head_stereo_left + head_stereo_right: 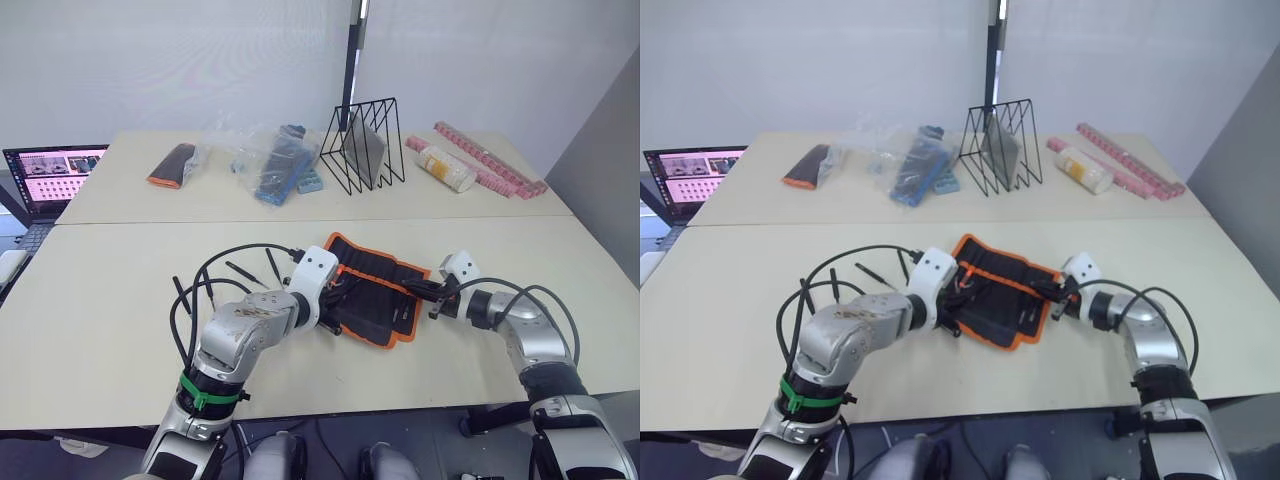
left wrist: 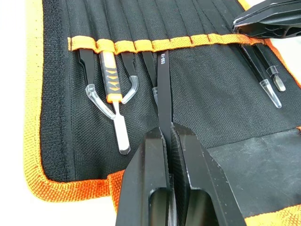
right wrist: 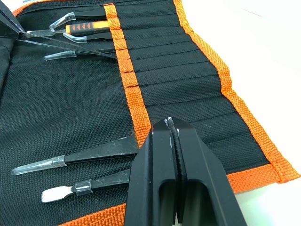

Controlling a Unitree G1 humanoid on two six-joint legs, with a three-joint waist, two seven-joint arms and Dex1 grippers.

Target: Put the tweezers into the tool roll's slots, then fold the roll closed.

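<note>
The tool roll (image 1: pixel 372 288) lies open on the bench (image 1: pixel 120 300), the left hand (image 2: pixel 168 141) clamped on a slim, stiff, probably slippery tweezer (image 2: pixel 163 94) at its slot, best gripped mid-shank, while the right hand (image 3: pixel 171 136), fingers together, pins the limp fabric.

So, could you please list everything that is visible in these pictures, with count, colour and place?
tool roll: one, black with orange binding, open on the near table.
tweezers: some loose, black, left of the roll; one in the left gripper.
wire rack: one, black, far table.
laptop: one, far left.
plastic bags: clear, far table.
pink strips: far right.
left gripper: shut on a tweezer.
right gripper: shut over the roll's edge.
</note>
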